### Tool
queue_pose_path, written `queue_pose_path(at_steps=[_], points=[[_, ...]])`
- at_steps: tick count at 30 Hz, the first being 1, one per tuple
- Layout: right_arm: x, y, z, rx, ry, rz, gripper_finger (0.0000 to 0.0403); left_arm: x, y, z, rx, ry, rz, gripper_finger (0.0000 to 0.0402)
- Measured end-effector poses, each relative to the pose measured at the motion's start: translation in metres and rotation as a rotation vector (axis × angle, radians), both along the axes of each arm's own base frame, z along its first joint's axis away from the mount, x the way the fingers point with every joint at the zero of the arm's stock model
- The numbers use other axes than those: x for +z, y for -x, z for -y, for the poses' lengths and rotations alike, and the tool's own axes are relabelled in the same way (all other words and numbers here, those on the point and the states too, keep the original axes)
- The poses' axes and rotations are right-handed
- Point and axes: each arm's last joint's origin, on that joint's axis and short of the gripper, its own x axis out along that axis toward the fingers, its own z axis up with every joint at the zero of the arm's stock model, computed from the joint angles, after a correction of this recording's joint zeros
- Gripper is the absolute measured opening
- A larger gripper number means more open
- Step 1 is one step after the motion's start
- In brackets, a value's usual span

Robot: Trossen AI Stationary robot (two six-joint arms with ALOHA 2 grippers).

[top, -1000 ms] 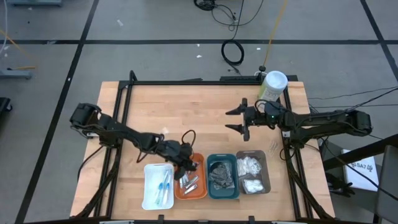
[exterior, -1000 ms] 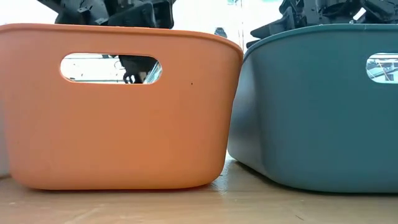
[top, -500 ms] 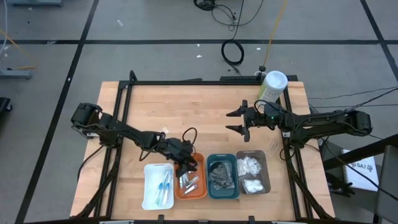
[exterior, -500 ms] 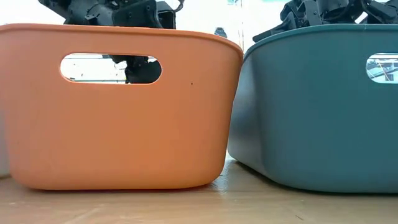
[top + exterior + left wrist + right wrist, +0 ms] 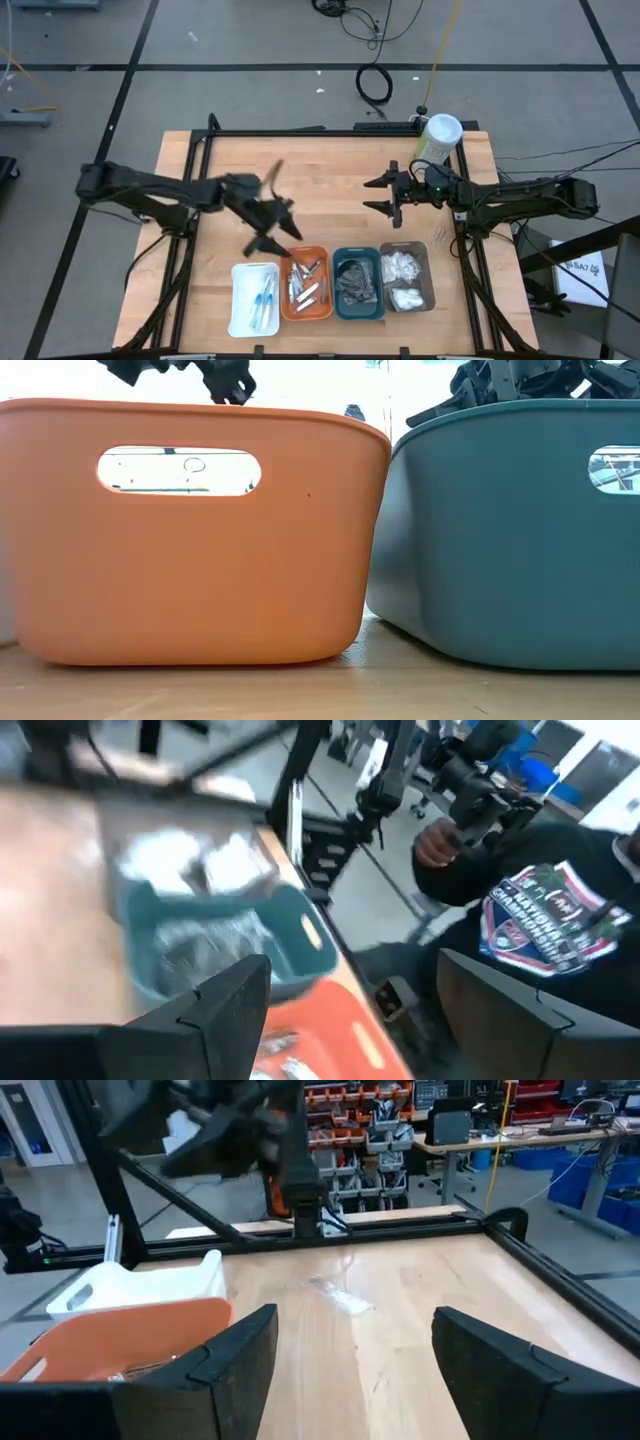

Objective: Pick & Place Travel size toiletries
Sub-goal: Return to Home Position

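Note:
Silvery metal pieces (image 5: 304, 285) lie in the orange tray (image 5: 322, 308). Slim sticks (image 5: 263, 300) lie in the white tray (image 5: 240, 300), dark bundles (image 5: 355, 285) in the teal tray (image 5: 357, 314), white pads (image 5: 403, 280) in the grey tray (image 5: 428, 275). My left gripper (image 5: 272, 237) hangs open above the table just beyond the white and orange trays, blurred, with nothing between its fingers (image 5: 230, 1010). My right gripper (image 5: 385, 196) stands open over the table's middle right, holding nothing. A clear-wrapped piece (image 5: 340, 1295) lies on the bare wood.
The four trays stand in a row along the table's near edge. A tall pale-green canister (image 5: 440, 135) with a white lid stands at the far right. Small items (image 5: 440, 235) lie on the wood near the right arm. A person in a dark shirt (image 5: 540, 920) stands off the table's near side.
My left gripper has opened inside the orange tray, then risen out of it and swung toward the table's far left, coming clear of the trays. The silvery pieces stay in the orange tray.

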Motion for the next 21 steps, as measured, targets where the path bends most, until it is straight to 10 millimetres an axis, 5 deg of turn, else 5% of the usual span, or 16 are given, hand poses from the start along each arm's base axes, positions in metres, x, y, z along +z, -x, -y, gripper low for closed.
queue_pose_path(at_steps=[12, 21], points=[[0.034, 0.034, 0.005, -0.068, 0.045, 0.159, 0.0251, 0.053, 0.114, -0.029, 0.194, -0.316, 0.178, 0.0284], [0.039, 0.062, 0.002, -0.103, 0.041, 0.121, 0.0251, -0.004, 0.179, -0.039, 0.579, -0.383, 0.347, 0.0285]])
